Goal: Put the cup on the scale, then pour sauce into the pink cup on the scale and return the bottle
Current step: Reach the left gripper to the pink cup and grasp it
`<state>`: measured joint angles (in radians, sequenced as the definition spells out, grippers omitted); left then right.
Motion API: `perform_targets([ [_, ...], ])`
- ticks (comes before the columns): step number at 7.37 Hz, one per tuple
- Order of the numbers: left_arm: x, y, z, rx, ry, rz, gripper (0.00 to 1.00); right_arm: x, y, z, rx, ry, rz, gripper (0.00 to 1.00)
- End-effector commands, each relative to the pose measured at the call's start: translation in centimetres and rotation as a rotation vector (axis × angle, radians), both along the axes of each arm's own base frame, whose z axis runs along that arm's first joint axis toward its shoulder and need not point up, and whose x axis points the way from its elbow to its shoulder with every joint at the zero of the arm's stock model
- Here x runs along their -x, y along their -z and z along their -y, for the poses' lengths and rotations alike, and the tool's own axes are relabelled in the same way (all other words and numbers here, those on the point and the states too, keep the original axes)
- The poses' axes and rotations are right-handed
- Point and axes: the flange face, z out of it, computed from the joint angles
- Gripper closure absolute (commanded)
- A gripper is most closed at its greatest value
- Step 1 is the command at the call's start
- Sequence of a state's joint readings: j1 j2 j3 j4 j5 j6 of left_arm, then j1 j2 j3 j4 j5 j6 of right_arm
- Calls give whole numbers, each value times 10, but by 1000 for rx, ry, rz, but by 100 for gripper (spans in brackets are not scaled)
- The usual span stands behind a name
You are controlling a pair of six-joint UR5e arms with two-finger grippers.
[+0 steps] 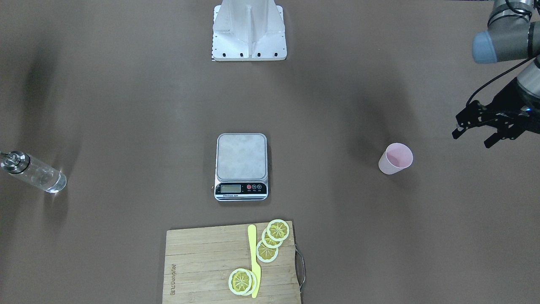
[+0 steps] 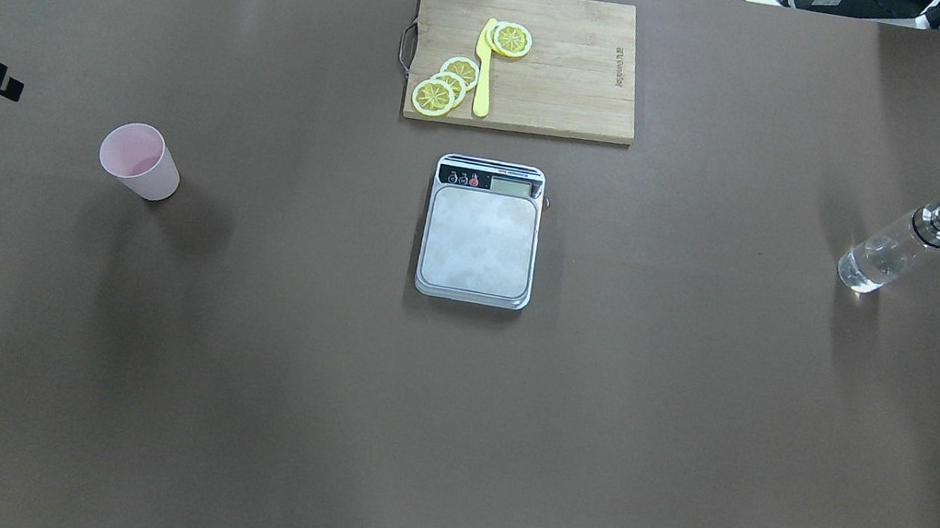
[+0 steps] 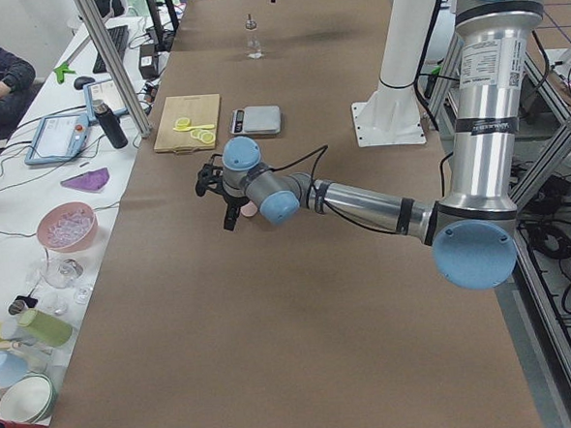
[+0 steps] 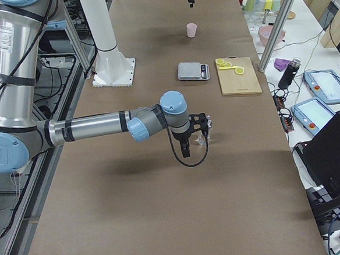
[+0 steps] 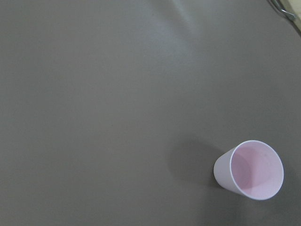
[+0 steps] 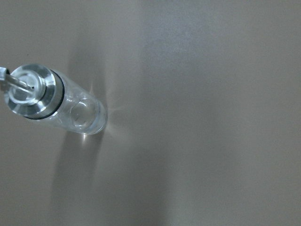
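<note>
The pale pink cup (image 1: pixel 395 158) stands upright and empty on the brown table, on my left side; it also shows in the overhead view (image 2: pixel 139 160) and the left wrist view (image 5: pixel 249 170). The scale (image 1: pixel 241 158) sits mid-table with a bare platform. The clear glass bottle (image 1: pixel 33 172) with a metal spout stands on my right side, holding clear sauce; the right wrist view looks down on it (image 6: pixel 56 101). My left gripper (image 1: pixel 472 138) is open and empty, beside and above the cup. My right gripper (image 4: pixel 195 136) hovers by the bottle; it is open and empty.
A bamboo cutting board (image 1: pixel 202 261) with lemon slices (image 1: pixel 272 240) and a yellow knife (image 1: pixel 254 261) lies beyond the scale. The white robot base (image 1: pixel 249 33) is at the table's robot-side edge. Operators' clutter lies off the table's far side.
</note>
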<state>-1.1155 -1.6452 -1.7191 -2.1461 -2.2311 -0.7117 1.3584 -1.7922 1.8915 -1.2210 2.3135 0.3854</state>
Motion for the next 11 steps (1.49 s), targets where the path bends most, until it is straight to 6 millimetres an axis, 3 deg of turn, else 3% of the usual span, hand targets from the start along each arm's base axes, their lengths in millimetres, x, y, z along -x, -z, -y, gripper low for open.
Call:
perform_targets([
  [1,-55,1,-6,48,69,45,3,0,-2,-3,4,-3,1,1],
  [4,-107,13,-10,22,61,65,13,0,-2,-3,4,-2,2,1],
  [5,-119,15,-15,10,52,72,31,0,-3,-3,5,-3,1,1],
  [6,-120,16,-15,8,50,71,63,0,-3,-3,5,-3,1,1],
  [8,-119,15,-16,6,48,73,95,0,-2,-3,4,-3,1,1],
  [9,-119,15,-16,5,48,72,100,0,-2,-3,4,-3,1,1],
  [11,-120,21,-15,-1,50,67,100,0,-2,-3,4,-3,1,1],
])
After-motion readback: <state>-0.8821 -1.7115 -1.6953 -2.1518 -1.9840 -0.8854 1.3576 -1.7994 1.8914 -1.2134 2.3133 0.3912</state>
